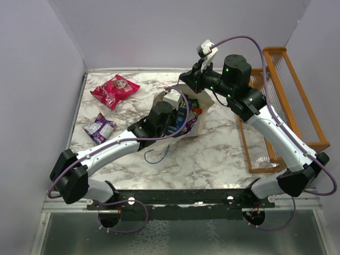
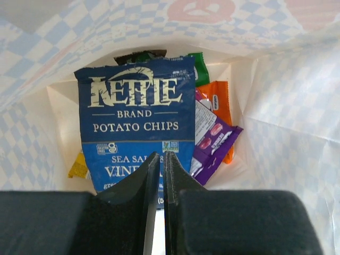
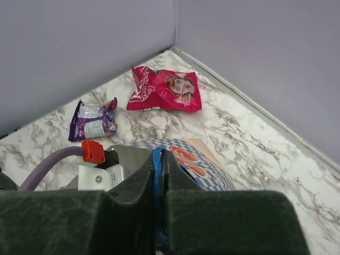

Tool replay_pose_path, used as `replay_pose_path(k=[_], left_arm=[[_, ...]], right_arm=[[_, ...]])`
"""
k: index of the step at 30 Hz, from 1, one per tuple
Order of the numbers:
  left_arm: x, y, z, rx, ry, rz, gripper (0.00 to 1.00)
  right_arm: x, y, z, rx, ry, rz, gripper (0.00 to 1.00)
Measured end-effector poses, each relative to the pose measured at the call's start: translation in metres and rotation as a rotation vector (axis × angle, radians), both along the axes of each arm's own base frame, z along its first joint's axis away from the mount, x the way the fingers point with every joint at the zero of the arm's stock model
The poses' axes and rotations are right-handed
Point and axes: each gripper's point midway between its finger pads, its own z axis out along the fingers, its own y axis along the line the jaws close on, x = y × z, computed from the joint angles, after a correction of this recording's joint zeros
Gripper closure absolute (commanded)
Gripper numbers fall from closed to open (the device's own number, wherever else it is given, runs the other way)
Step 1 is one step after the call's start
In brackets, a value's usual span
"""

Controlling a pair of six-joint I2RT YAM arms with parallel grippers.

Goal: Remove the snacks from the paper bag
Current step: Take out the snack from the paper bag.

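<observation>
Blue-and-white checks are seen across the paper bag (image 2: 297, 106), pale inside, with an orange-red logo (image 2: 199, 8) printed on it. The chips bag (image 2: 135, 122) is shown dark blue, lettered in white. A green packet (image 2: 199, 69), an orange packet (image 2: 220, 103), a purple packet (image 2: 215, 143) and a yellow packet (image 2: 78, 167) are glimpsed round it. The cord handle (image 3: 158, 180) is coloured blue. On the white, grey-veined marble table (image 3: 255, 143), a pink-red bag (image 3: 167, 89) and a purple-and-white pack (image 3: 93, 119) are picked out. The rack (image 1: 287, 95) is finished in orange.

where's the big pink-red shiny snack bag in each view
top external: pink-red shiny snack bag lies upper left on the marble table.
left wrist: not in it; only the cream checkered paper bag from inside, with a dark blue chips bag.
right wrist: the snack bag is upper centre, flat on the marble.
shared landmark: the paper bag, in all three.
</observation>
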Motion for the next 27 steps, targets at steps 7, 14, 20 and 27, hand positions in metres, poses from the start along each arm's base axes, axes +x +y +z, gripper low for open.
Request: replay_pose_path(k=[7, 14, 20, 27], left_arm=[[0.012, -0.016, -0.006, -0.046, -0.019, 0.008, 0.86], [0.023, -0.037, -0.046, -0.003, 0.028, 0.008, 0.69], [0.039, -0.048, -0.071, 0.043, 0.064, 0.041, 0.56], [0.06, -0.058, -0.072, 0.044, 0.063, 0.085, 0.39]], right_arm=[[-0.001, 0.0, 0.002, 0.009, 0.01, -0.002, 0.98], [-0.002, 0.001, 0.004, 0.02, 0.023, 0.0, 0.98], [-0.004, 0.002, 0.004, 0.027, 0.036, 0.007, 0.98], [-0.006, 0.003, 0.005, 0.036, 0.046, 0.017, 0.98]])
